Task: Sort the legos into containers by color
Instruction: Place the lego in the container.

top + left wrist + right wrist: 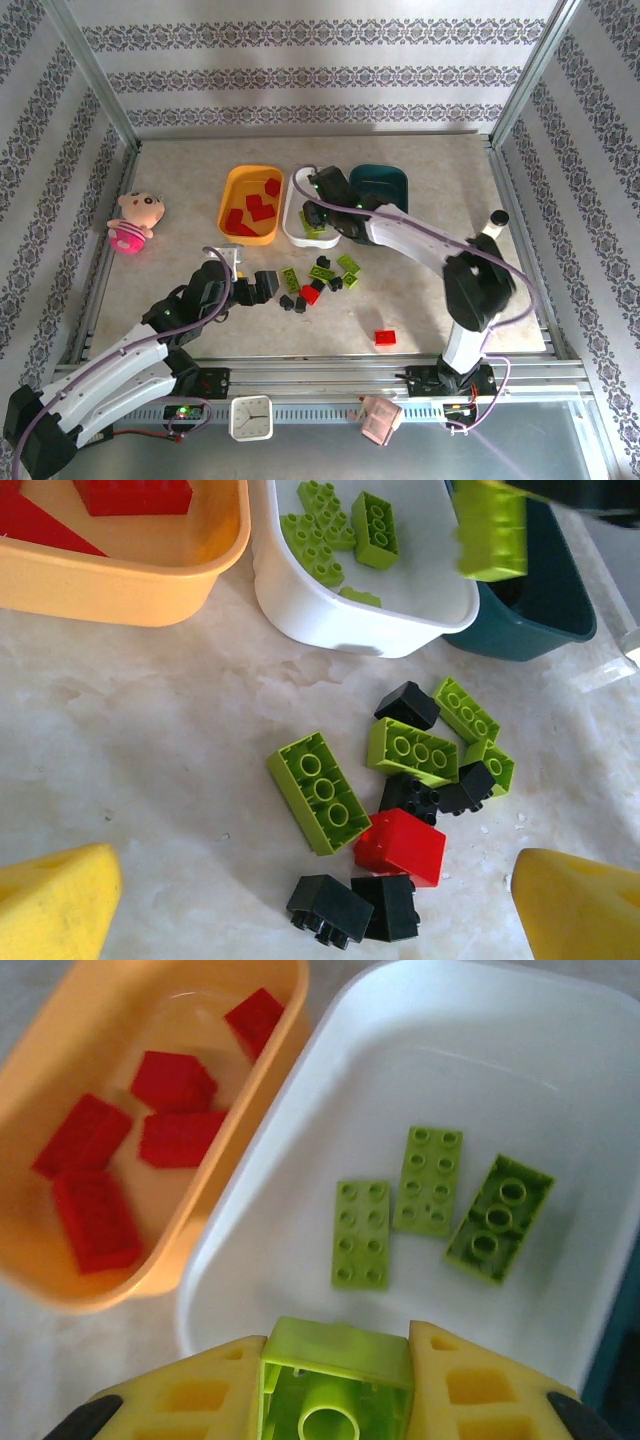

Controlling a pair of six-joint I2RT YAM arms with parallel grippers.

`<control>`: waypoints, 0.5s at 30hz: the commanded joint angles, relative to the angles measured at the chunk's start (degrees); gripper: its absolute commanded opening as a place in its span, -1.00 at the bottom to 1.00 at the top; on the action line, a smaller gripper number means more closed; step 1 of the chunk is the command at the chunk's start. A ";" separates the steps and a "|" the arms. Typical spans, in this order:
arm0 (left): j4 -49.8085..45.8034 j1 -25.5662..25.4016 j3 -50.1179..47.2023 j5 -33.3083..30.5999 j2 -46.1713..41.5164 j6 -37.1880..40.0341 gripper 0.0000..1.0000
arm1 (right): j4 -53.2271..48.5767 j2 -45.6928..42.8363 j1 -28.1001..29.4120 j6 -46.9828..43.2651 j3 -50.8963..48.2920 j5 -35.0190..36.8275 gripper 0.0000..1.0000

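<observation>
My right gripper [335, 1390] is shut on a lime green brick [335, 1355] and holds it over the white tray [290, 1250], where four lime bricks [361, 1232] lie. Several red bricks [172, 1082] lie in the orange-yellow tray [245, 1155]. The dark teal tray [385, 180] stands to the right of the white one. My left gripper [315, 905] hangs open above a table pile: a long lime brick [320, 792], a red brick [400, 847], black bricks [330, 908] and more lime ones [412, 750]. A lone red brick [385, 337] lies near the front right.
A pink plush doll [135, 220] lies at the left side of the table. A small white bottle with a black cap [495, 222] stands by the right edge. A clock [251, 417] sits on the front rail. Bare table lies left of the pile.
</observation>
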 commanded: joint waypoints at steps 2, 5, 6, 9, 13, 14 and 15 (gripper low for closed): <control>-2.73 -0.08 -1.30 0.55 -1.62 -1.29 0.99 | 0.14 7.66 -0.96 -1.69 7.11 0.62 -0.55; -3.16 -0.08 -1.24 0.82 -1.99 -1.05 0.99 | -0.60 11.25 -1.34 -0.78 10.23 0.97 -0.44; -3.47 -0.09 -1.14 0.90 -2.00 -0.98 0.99 | -0.76 12.02 -1.41 -0.44 10.85 0.96 -0.33; -3.79 -0.08 -0.93 1.23 -2.00 -0.65 0.99 | -0.88 12.43 -1.49 -0.23 11.83 0.73 0.01; -3.55 -0.15 -0.45 1.72 -1.70 -0.24 0.99 | -0.69 9.80 -1.54 -0.41 11.04 0.58 0.24; -3.21 -0.14 -0.29 2.22 -1.63 0.03 0.99 | -0.57 8.56 -1.57 -0.38 10.35 0.47 0.27; -2.90 -0.08 -0.07 3.03 -1.09 0.48 0.99 | -0.41 7.08 -1.64 -0.28 9.38 0.33 0.29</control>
